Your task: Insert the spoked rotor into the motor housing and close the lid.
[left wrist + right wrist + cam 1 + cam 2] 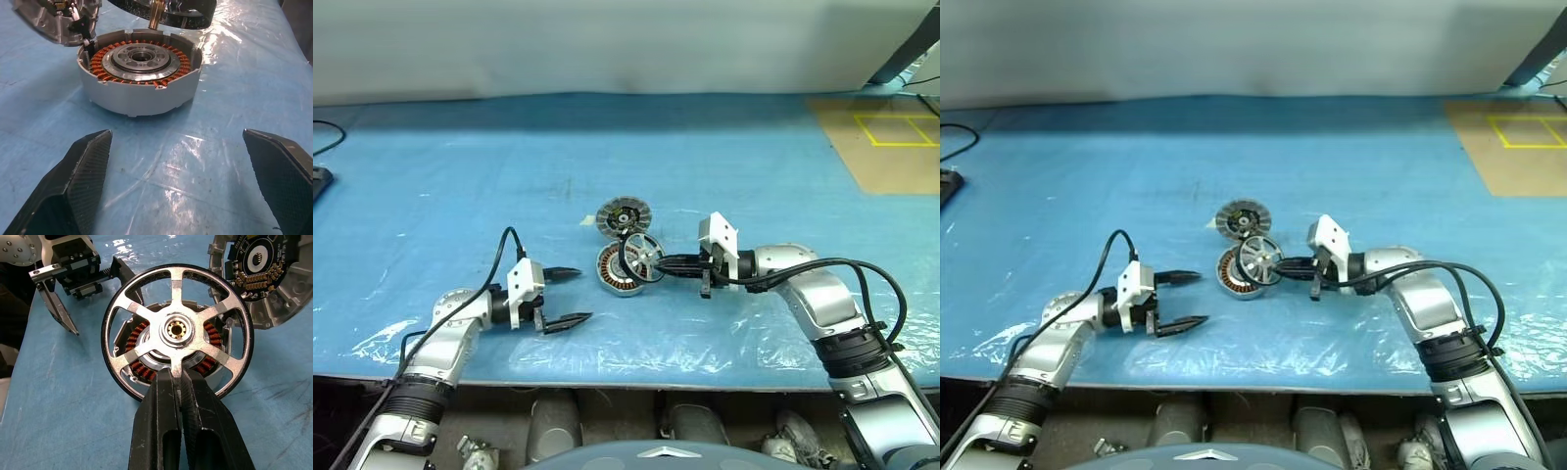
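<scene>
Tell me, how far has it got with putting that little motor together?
Done: the right hand has picked up the spoked rotor by one of its spokes. In hand: it holds the rotor over the motor housing, not yet seated. Left: seat it, then close the lid, which stands open. The left hand waits open nearby.

Even, bright overhead light falls on a blue plastic-covered table point(460, 176). White glare streaks the wrinkled plastic along its near edge and beside the motor housing point(142, 78) in the left wrist view. Shadows are short and soft. The head views look sharp; the nearby black fingers point(73, 191) in the wrist views are slightly soft.
</scene>
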Available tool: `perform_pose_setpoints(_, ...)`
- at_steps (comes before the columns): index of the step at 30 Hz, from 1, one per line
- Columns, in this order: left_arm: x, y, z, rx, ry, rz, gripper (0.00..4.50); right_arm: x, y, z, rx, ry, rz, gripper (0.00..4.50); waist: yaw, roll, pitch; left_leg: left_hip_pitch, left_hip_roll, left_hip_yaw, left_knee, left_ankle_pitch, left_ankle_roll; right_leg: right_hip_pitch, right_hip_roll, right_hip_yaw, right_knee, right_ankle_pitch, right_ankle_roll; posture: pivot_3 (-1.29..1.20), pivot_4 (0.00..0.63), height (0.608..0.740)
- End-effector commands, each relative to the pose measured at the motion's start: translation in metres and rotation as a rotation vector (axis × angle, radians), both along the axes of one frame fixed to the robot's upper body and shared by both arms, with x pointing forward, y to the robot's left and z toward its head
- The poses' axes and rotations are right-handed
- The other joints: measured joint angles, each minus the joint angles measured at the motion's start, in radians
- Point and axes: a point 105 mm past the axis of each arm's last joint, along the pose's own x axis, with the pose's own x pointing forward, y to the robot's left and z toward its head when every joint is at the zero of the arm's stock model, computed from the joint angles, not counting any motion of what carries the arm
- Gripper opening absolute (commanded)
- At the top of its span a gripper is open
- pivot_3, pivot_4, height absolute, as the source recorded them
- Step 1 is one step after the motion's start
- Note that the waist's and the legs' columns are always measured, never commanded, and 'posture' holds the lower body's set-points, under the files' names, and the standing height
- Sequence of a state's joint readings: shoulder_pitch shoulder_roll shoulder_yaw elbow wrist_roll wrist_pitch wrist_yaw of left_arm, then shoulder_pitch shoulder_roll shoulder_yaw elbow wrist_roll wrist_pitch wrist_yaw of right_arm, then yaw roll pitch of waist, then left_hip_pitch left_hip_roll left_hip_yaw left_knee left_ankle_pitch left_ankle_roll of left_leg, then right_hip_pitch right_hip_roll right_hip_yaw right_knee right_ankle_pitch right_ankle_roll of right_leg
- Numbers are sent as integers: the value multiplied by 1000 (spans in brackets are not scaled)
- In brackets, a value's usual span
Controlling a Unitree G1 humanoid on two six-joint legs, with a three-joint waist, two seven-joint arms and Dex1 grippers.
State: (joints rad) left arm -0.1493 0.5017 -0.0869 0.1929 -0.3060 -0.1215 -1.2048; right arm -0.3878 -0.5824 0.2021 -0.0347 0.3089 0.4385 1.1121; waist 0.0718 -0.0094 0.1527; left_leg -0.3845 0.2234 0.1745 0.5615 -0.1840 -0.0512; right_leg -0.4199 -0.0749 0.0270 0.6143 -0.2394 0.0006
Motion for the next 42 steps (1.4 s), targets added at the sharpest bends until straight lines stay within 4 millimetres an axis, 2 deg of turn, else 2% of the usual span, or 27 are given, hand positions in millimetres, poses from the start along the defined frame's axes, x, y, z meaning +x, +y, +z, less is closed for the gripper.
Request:
perform_pose_setpoints(1,1,1,1,-3,-22,0,4500,4,5,11,9,-54,22,32,-1,0,0,0,0,0,1,0,0,0,0,0,0,0,-1,0,150,740)
perform_pose_setpoints(12,4,5,-4,0,-23,4,4500,8,15,20,14,-94,49,32,-1,0,0,1,0,0,5,0,0,0,0,1,5,-1,-3,0,150,740)
perform_pose_setpoints(21,4,6,-10,6,-29,10,4500,9,26,13,-1,-80,78,32,-1,0,0,1,0,0,5,0,0,0,0,1,7,-1,-3,0,150,740)
perform_pose_setpoints(33,3,8,-16,13,-34,16,4500,10,26,7,-26,-66,80,32,0,0,0,1,0,0,7,0,0,0,0,1,8,-1,-3,0,150,740)
perform_pose_setpoints(37,3,9,-17,16,-34,16,4500,10,26,9,-16,-80,80,1027,-1,0,0,1,0,0,7,0,0,0,0,1,9,-1,-3,0,150,740)
perform_pose_setpoints(42,3,9,-19,19,-34,14,4500,10,26,12,-4,-87,78,2803,0,0,0,2,0,0,7,0,0,0,0,1,9,-1,-4,0,150,740)
